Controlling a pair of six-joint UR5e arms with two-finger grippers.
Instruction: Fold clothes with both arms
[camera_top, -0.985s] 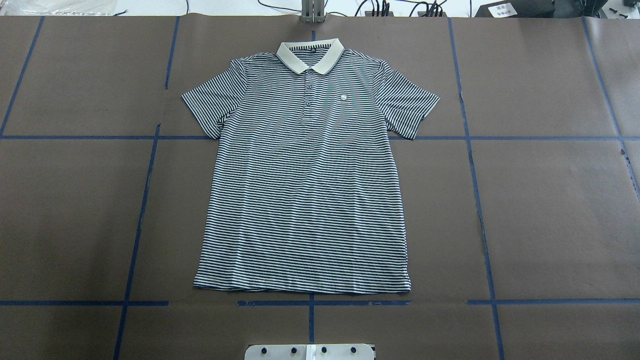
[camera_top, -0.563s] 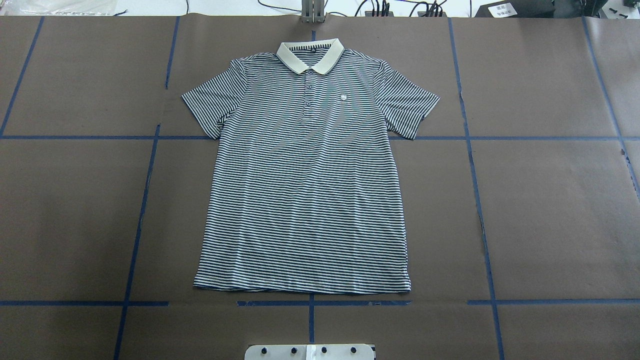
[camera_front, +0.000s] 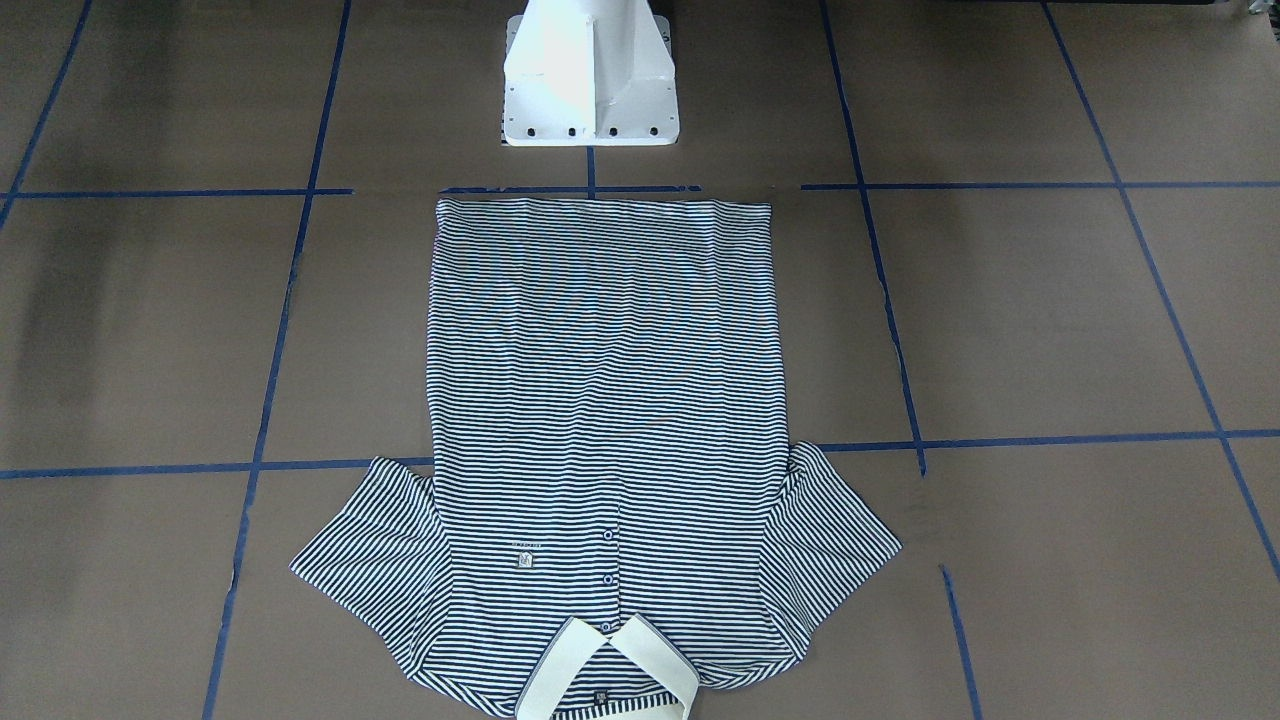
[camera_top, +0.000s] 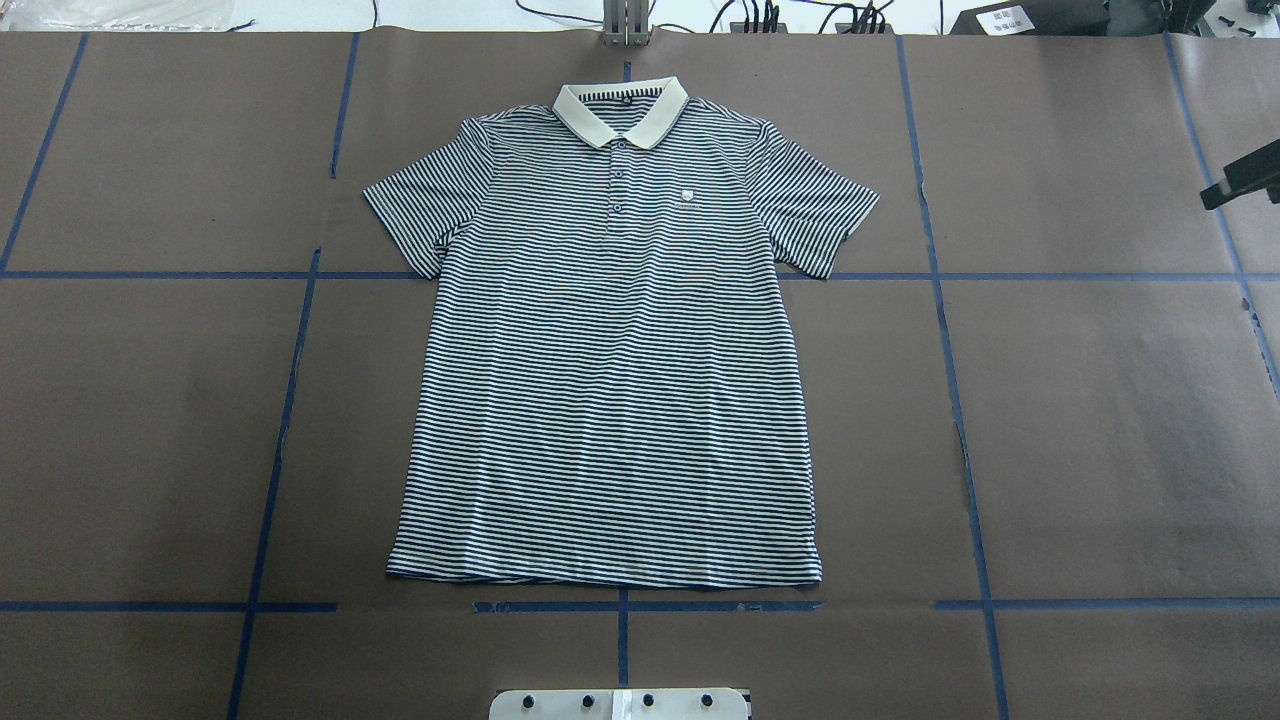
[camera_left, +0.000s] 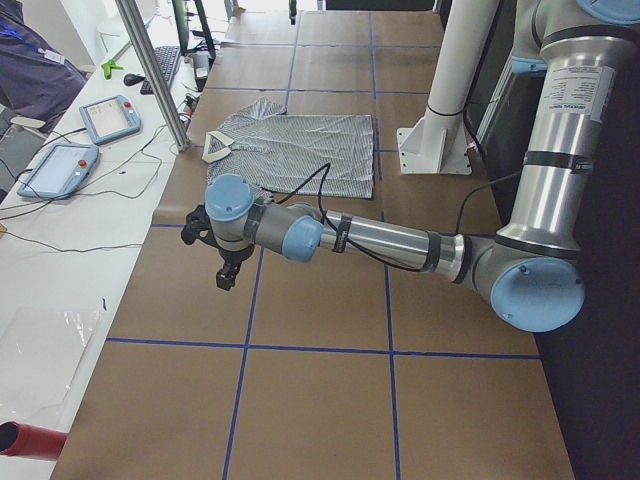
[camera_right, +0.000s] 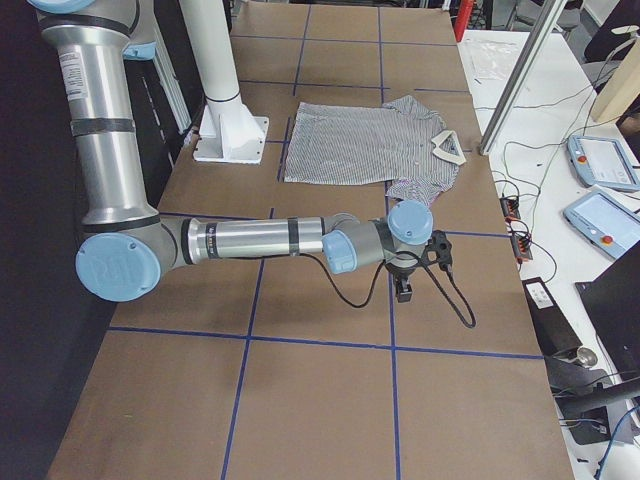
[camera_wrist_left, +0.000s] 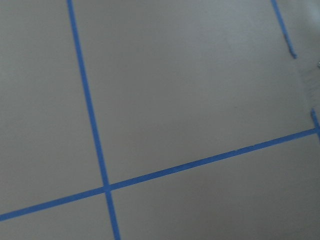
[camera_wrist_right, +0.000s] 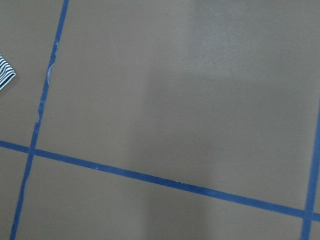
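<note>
lying flat and face up, the shirt (camera_top: 610, 360) sits mid-counter (camera_top: 1100, 420), collar (camera_top: 621, 108) far, hem (camera_top: 605, 576) near, sleeves (camera_top: 415, 215) spread left and right. nothing is folded yet. the left fingers (camera_left: 228, 278) and right fingers (camera_right: 404, 291) hang over bare counter well out to either side, apart from the cloth. i cannot tell whether they are spread or pressed together. the step in hand looks like the reach in: bring both in evenly, meet matching points on each side, and pinch low without dragging the fabric.
</note>
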